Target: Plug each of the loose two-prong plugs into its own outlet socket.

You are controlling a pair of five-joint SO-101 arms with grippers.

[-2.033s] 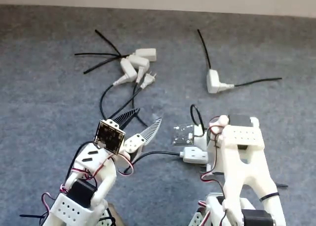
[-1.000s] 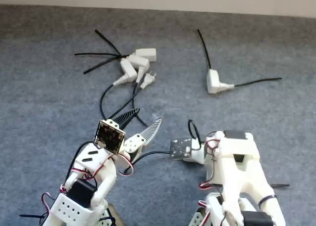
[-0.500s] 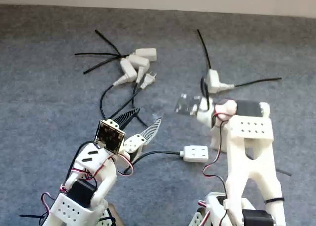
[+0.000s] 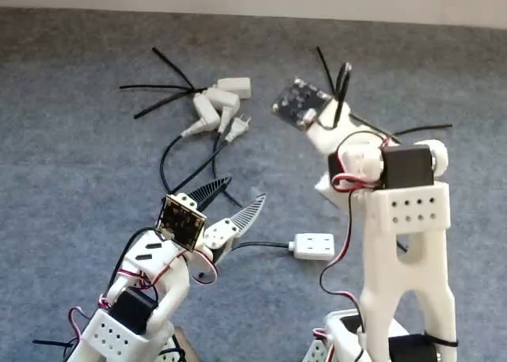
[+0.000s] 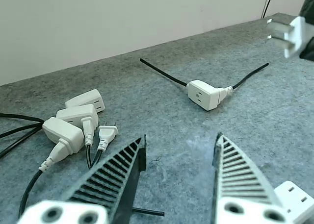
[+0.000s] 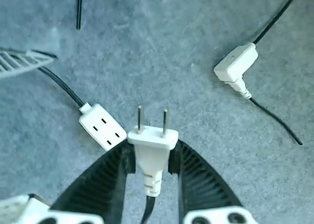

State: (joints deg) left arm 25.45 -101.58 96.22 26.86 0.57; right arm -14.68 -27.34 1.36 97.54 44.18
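Counter [image 4: 71, 188]: grey, fuzzy felt-like weave, flat. Outlet block [image 4: 314, 245]: wht plastic, boxy w/ rounded corners, paired slots in its top face. It lies flat, w/ a thin blk cord off one short end.

Right end effector [image 6: 151, 154]: two blk plastic fingers, ribbed and tapering to tips, clamped on the held plug [image 6: 152, 139] from both sides of its body. Held plug is wht moulded plastic: flat-fronted body narrowing to a strain relief, two bare metal prongs sticking out past the fingertips, blk cord trailing back btwn the fingers. It sits up in the air, off the counter, on the far-wall side of the outlet block and not touching it.

Left end effector [image 5: 180, 138]: same blk ribbed, leaf-shaped fingers, spread wide apart, nothing btwn them, touching nothing. It's near the outlet block, on the block's cord side.

Angled socket [image 5: 206, 94]: wht, L-shaped body, two slots in its face, short strain relief, blk cord. It lies on the counter well beyond the outlet block, toward the wall.

Plug cluster [image 4: 218, 100]: three wht blocky bodies bunched together, blk cords fanning out. Well apart from the outlet block, on its far side, past the left end effector. Small plug [image 4: 238, 129]: wht, flat, two short prongs, just beside the plug cluster on the side nearer the outlet block.
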